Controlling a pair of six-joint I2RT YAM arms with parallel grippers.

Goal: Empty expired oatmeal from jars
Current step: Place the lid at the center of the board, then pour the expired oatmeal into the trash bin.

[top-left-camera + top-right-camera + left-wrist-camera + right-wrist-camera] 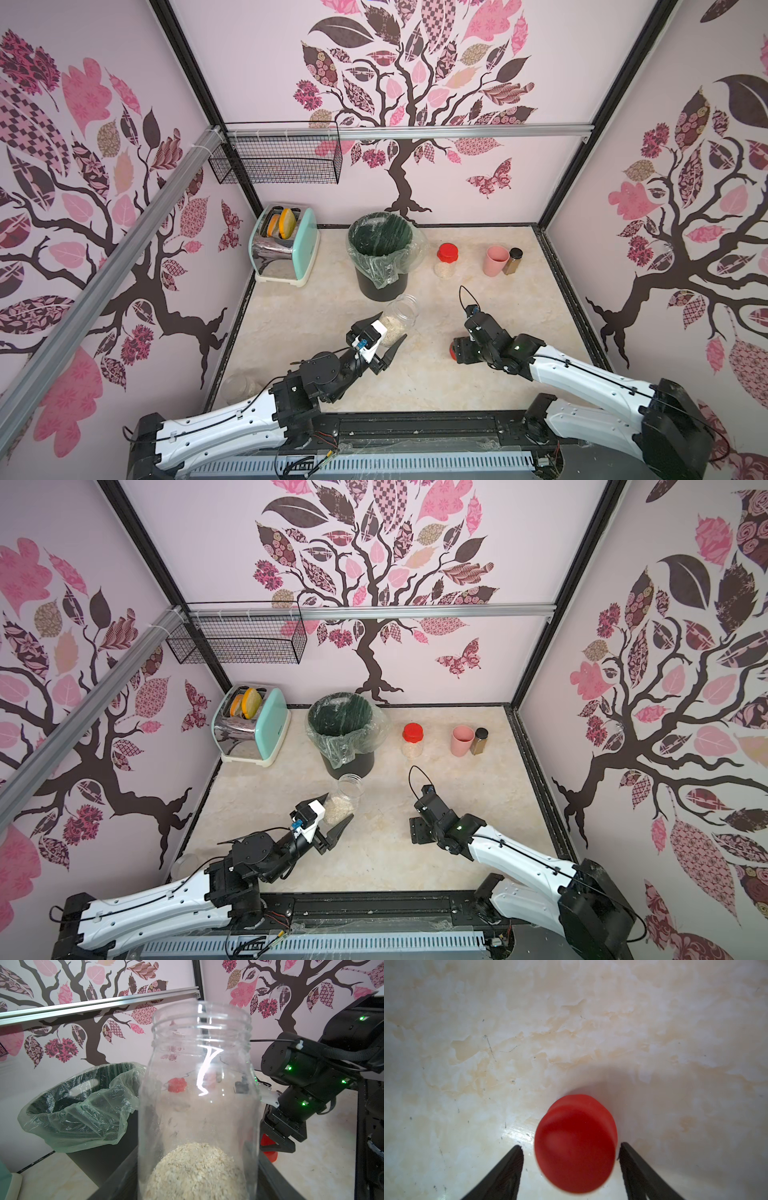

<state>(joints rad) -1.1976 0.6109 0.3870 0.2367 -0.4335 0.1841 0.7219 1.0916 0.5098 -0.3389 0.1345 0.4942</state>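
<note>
Left gripper [392, 327] is clamping the lower half of an uncapped jar [402, 308], tilted with its mouth toward the bin [382, 286]. Oatmeal [195, 1169] is sitting in the bottom of it. Right gripper [570, 1146] is hanging low over the table [457, 374], jaws parted around a red lid [577, 1126], with a gap showing on one side. A capped jar [446, 259] is standing beside the bin.

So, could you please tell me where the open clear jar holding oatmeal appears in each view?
Both top views: the open clear plastic jar is just below the picture's centre, tilted in the left claw.
Left wrist: it fills the middle of the picture.
Right wrist: not in it.
Shared landmark: the black round bin with green plastic liner, close by the jar.
</note>
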